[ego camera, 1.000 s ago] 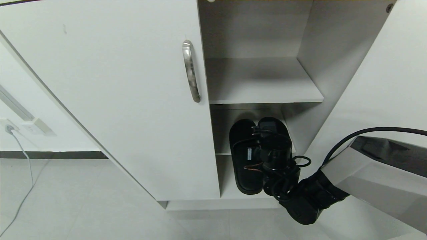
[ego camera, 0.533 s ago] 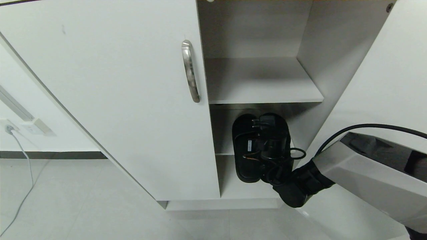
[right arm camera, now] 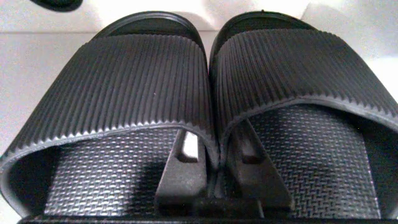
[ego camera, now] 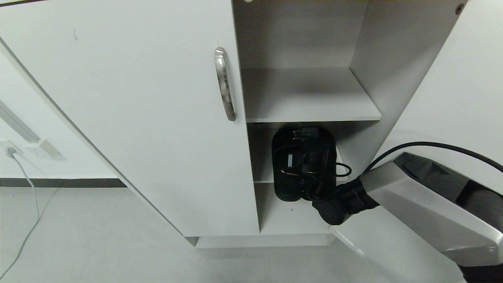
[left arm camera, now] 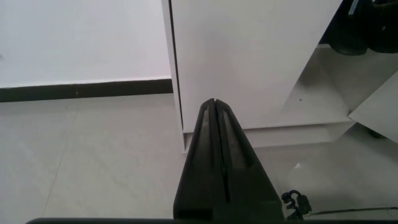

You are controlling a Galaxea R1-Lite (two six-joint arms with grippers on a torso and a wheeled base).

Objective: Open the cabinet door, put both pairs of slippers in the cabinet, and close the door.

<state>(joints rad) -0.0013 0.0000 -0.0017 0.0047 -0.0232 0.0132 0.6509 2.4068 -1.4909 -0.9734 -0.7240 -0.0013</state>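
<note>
The right gripper (right arm camera: 217,152) pinched the touching inner edges of a pair of black ribbed rubber slippers (ego camera: 285,181), one finger inside each, holding them inside the tall white cabinet (ego camera: 389,59), just under its flat white middle shelf (ego camera: 306,94). The cabinet's plain white right door (ego camera: 456,90) stood open. The left gripper (left arm camera: 214,106) hung over the pale tiled floor (left arm camera: 93,162) near the cabinet's base, fingers pressed together on nothing.

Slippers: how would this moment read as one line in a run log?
right gripper: shut on slippers | slippers: in cabinet opening below shelf | left gripper: shut, empty | door: open
</note>
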